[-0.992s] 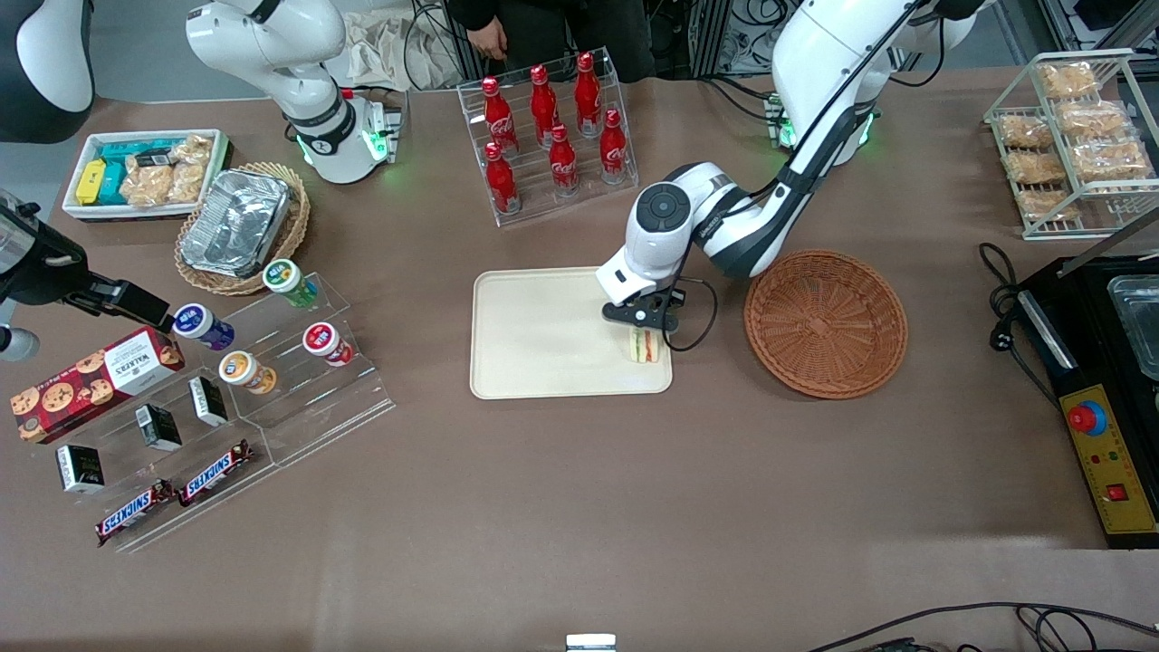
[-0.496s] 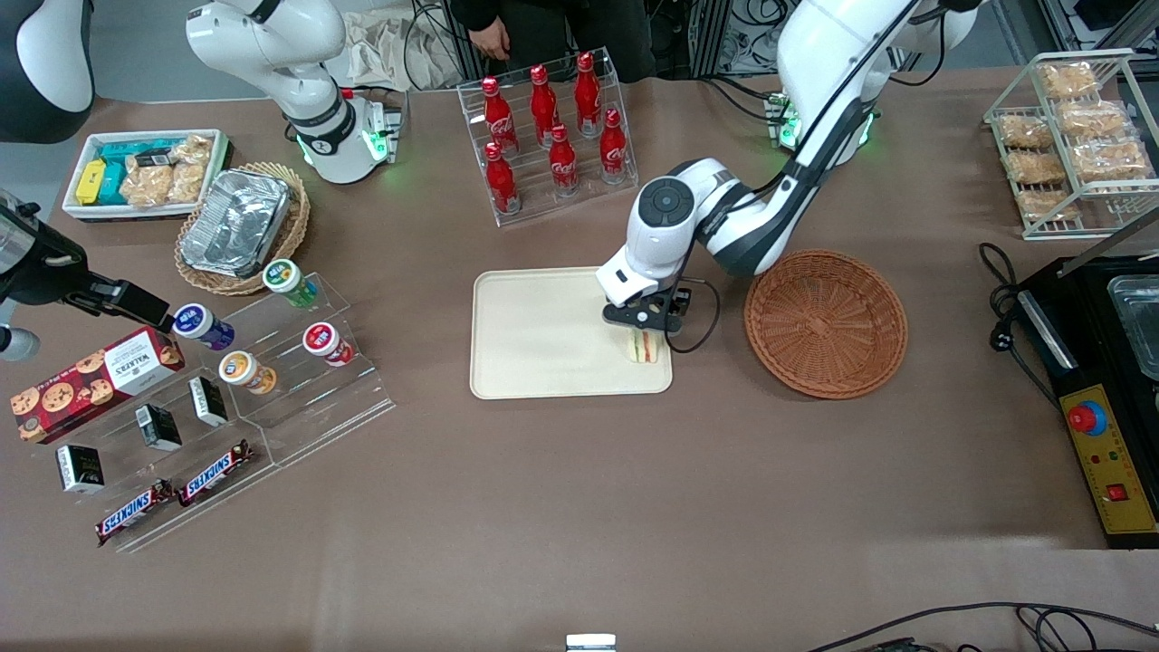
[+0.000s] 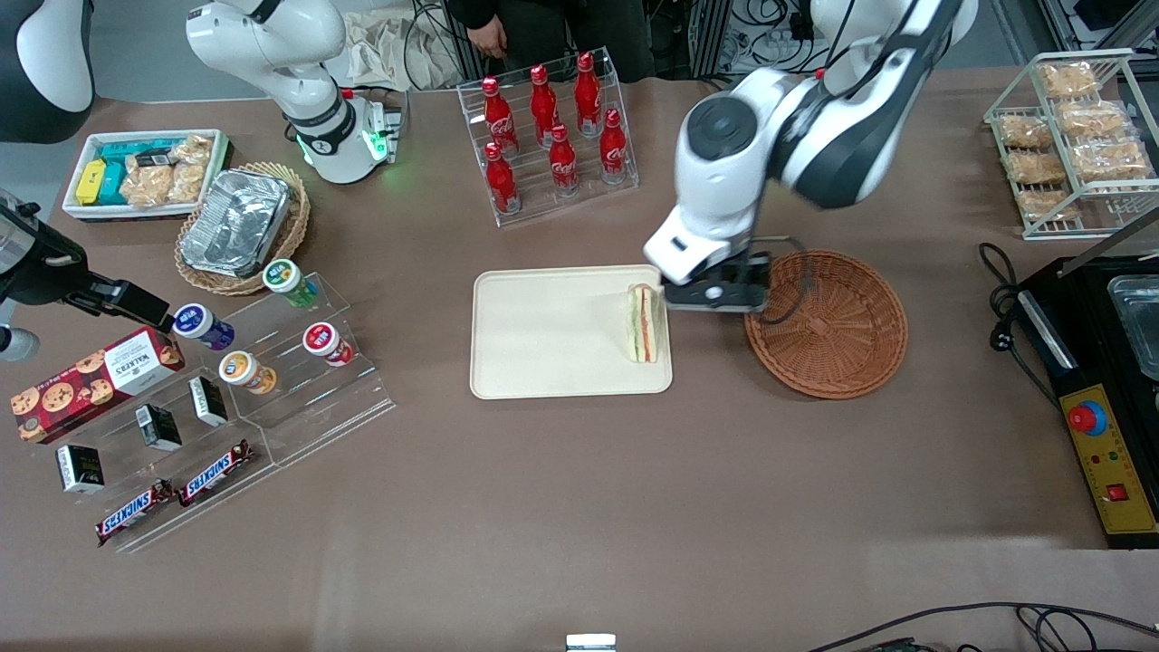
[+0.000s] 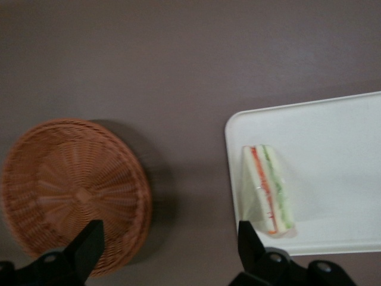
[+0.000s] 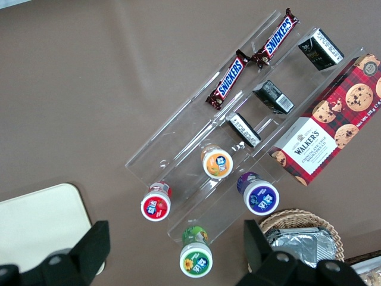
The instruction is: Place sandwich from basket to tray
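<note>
Black-fingered and spread wide, the claw [image 3: 717,295] hangs empty above the bench [image 3: 579,489], over the gap between the tray [image 3: 543,335] and the basket [image 3: 828,324]. Just beside it the sandwich [image 3: 643,323] sits on the tray, at the edge nearest the basket, which has nothing in it. I'd call the placing done; all that seems left is for the arm to pull clear.

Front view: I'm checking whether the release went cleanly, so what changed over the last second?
The gripper let go of the triangular white-bread sandwich and rose, swinging toward the round reddish-brown wicker basket; its jaws are open and hold nothing. The sandwich stayed on the cream rectangular tray, at its edge nearest the basket. Tray and basket did not move.
</note>
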